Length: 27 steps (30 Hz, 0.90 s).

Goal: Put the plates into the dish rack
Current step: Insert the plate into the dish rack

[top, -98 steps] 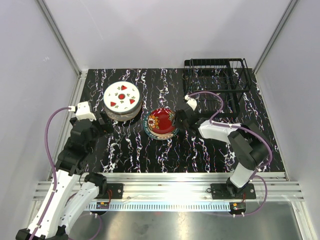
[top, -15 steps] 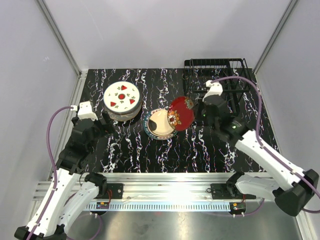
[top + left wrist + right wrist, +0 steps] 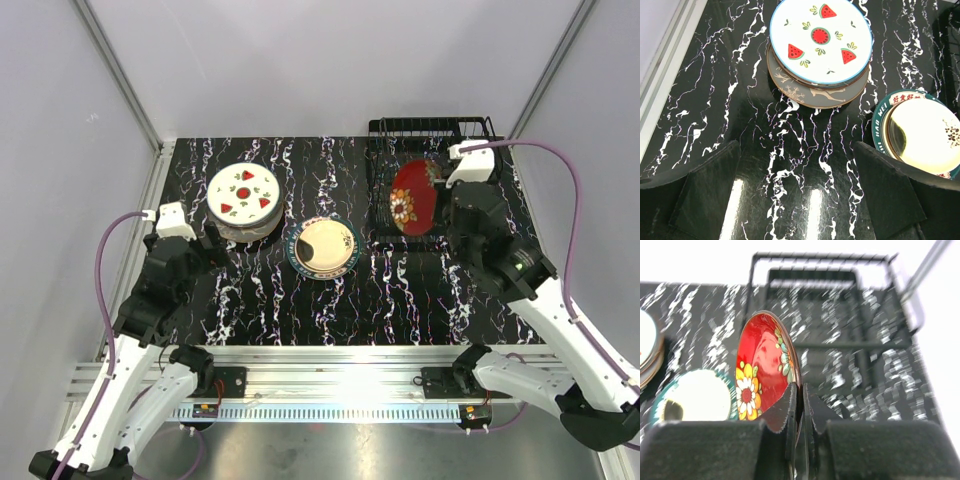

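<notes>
Top view: right gripper (image 3: 438,193) sits at upper right of frame, clamped tight on the rim of the red floral plate (image 3: 412,197); plate is on edge, near upright, over the front part of the dish rack (image 3: 432,123); edge-on hold looks meant for dropping it between the prongs; cannot tell if its lower edge touches the wires, so count it as not yet seated. Teal-rimmed plate (image 3: 322,247) lies flat at frame centre on the table (image 3: 260,300); watermelon plate (image 3: 243,192) tops a stack at upper left. Left gripper (image 3: 212,248) is just below-left of that stack, jaws spread wide, nothing in them; probably parked there for the next pick.

Left wrist view: its two fingers (image 3: 710,195) sit in the lower corners with bare marbled table between them; watermelon plate at top centre rests on a brown plate (image 3: 815,97) with a branch motif, stack slightly offset; teal-rimmed plate at right edge, apart from the stack.

Right wrist view: jaws pinch the red plate's lower rim at bottom centre; plate stands up left of centre; rack is blurred behind it in the upper frame. Next move, my guess: line the rim up with a slot and lower; a thin rim grip could let it swing.
</notes>
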Motion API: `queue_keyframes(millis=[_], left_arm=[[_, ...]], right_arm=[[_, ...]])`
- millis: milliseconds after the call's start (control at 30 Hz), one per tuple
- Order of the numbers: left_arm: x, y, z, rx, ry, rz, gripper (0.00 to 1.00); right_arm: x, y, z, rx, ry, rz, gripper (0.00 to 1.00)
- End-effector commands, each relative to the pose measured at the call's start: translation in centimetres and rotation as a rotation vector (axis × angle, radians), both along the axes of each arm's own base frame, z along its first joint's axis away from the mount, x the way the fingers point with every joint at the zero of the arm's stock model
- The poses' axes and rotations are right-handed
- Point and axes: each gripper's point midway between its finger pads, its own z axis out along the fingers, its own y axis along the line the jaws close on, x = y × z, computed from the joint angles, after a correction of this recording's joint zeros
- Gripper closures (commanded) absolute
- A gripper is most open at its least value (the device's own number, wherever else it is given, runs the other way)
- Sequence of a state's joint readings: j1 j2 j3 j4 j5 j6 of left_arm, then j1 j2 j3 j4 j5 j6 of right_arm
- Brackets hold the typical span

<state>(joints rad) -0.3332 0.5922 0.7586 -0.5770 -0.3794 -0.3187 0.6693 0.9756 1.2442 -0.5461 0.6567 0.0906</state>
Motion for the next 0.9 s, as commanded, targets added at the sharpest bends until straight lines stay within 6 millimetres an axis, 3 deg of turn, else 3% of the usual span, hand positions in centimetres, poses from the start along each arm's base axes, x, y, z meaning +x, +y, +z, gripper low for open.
queue_keyframes(millis=[0, 233, 267, 300, 433, 733, 867], left_arm=[[0.5, 0.3, 1.1, 0.002, -0.039, 0.027, 0.01], [0.4, 0.5, 1.1, 0.003, -0.047, 0.034, 0.01], [0.4, 0.5, 1.2, 0.004, -0.049, 0.034, 0.01], [0.4, 0.5, 1.0, 0.005, -0.042, 0.033, 0.01], [0.4, 0.5, 1.2, 0.003, -0.046, 0.033, 0.01], [0.5, 0.2, 1.2, -0.007, -0.05, 0.018, 0.01], [0.5, 0.0, 1.3, -0.012, -0.054, 0.011, 0.01]], right_arm=[[0.1, -2.9, 7.4, -0.004, -0.196, -0.126, 1.0], [2.8, -4.6, 10.4, -0.098, -0.234, -0.204, 1.0], [3.6, -4.7, 11.1, -0.087, -0.24, -0.202, 1.0], [4.3, -6.2, 11.4, -0.082, -0.239, -0.238, 1.0], [7.5, -7.4, 13.1, -0.116, -0.249, -0.248, 1.0], [13.1, -9.9, 13.8, -0.311, -0.227, -0.308, 1.0], [14.0, -11.5, 14.6, -0.409, -0.23, -0.35, 1.0]])
